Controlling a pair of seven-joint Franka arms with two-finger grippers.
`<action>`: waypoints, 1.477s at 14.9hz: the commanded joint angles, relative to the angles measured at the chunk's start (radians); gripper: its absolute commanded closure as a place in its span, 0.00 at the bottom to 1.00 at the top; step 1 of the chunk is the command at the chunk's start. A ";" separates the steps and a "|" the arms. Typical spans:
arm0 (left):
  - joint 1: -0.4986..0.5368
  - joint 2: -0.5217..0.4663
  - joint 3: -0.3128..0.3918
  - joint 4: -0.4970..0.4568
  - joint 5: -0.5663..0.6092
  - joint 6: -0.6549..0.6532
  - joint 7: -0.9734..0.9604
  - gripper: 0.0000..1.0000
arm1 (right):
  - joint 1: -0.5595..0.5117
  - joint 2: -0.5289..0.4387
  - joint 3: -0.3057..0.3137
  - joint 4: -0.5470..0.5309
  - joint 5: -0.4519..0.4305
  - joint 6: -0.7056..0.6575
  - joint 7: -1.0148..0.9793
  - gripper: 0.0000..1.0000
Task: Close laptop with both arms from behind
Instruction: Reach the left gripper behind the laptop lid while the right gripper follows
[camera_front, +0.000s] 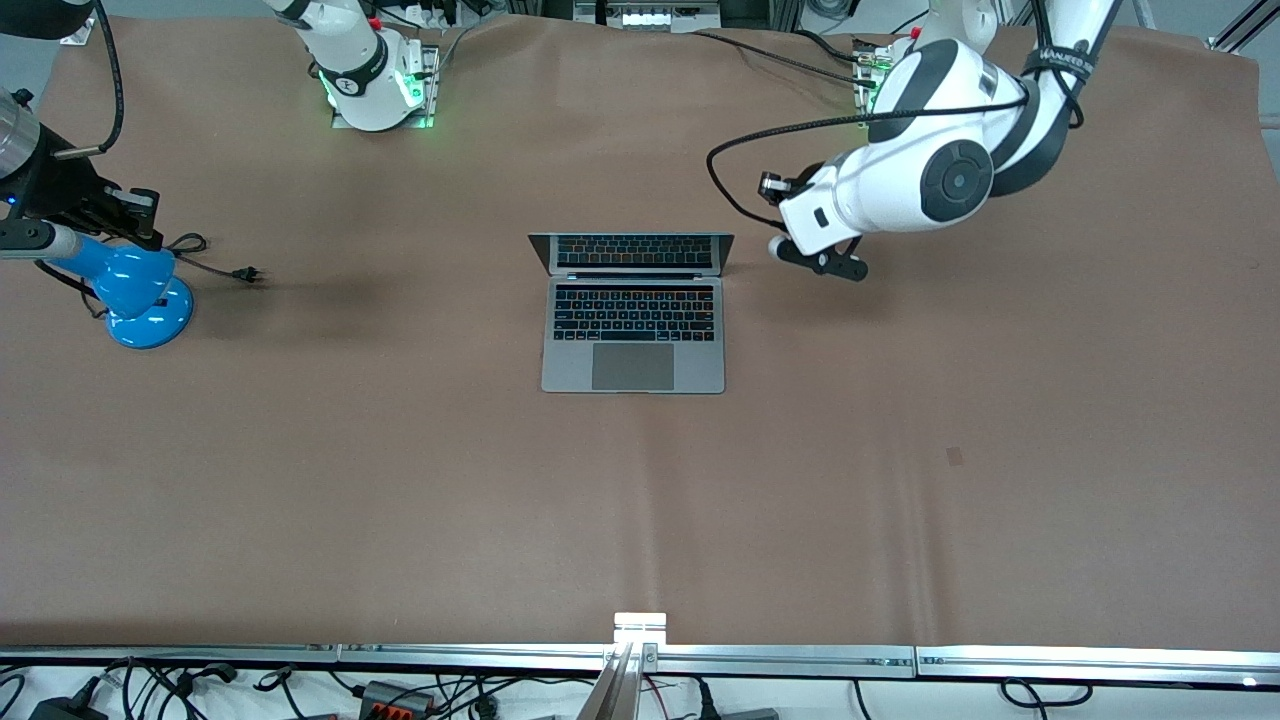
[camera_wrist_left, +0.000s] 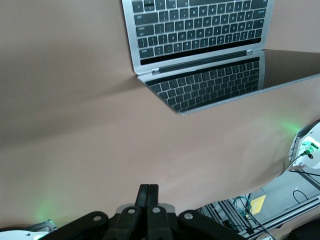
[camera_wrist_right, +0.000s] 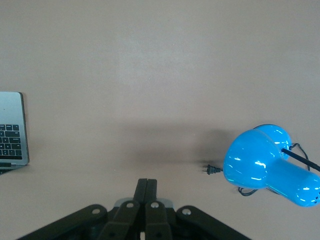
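1. The laptop (camera_front: 633, 318) sits open at mid-table, its screen (camera_front: 632, 250) tilted toward the arm bases.
2. The left gripper (camera_front: 818, 258), fingers (camera_wrist_left: 148, 205) clenched, hovers just beside the screen.
3. The right gripper (camera_wrist_right: 146, 200), also clenched, hangs above a blue lamp (camera_front: 140, 293) at the right arm's end.

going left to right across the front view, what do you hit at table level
right tool → blue desk lamp → lamp's plug → open laptop → left tool
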 joint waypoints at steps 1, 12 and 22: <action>0.012 -0.114 -0.029 -0.113 -0.045 0.058 0.013 1.00 | -0.001 -0.017 0.011 -0.016 -0.003 -0.029 -0.003 1.00; 0.011 -0.121 -0.135 -0.214 -0.117 0.245 0.004 1.00 | 0.229 0.123 0.011 -0.175 0.380 -0.111 -0.005 1.00; 0.009 -0.100 -0.178 -0.251 -0.117 0.348 0.001 1.00 | 0.722 0.240 0.011 -0.291 0.425 0.281 0.267 1.00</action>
